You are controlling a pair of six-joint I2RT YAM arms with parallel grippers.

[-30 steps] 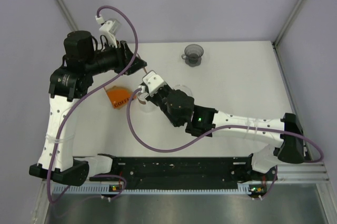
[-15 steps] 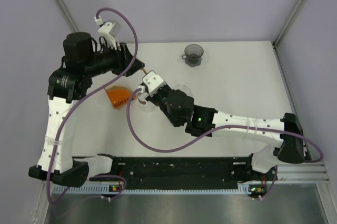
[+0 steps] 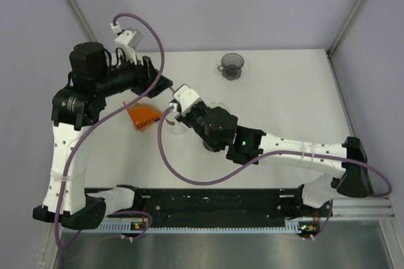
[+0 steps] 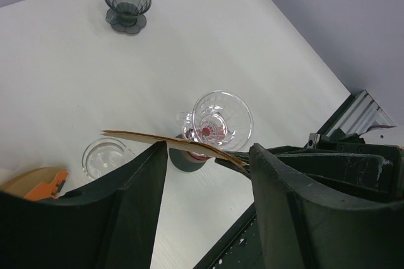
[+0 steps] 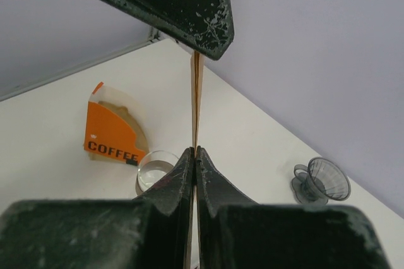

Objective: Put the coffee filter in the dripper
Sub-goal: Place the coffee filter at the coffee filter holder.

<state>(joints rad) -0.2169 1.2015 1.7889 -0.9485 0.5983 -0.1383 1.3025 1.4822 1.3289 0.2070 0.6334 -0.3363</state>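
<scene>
Right gripper [image 5: 195,151] pinches the brown coffee filter [image 5: 196,101], the paper standing edge-on between its closed fingers; left gripper [image 4: 208,149] is spread wide around the same sheet.

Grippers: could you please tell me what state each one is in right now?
Left gripper: open, with the coffee filter between its fingers.
Right gripper: shut on the coffee filter.

Your top view looks down over the whole surface [image 3: 284,92]; both close wrist views share the orange packet [image 5: 110,136].
</scene>
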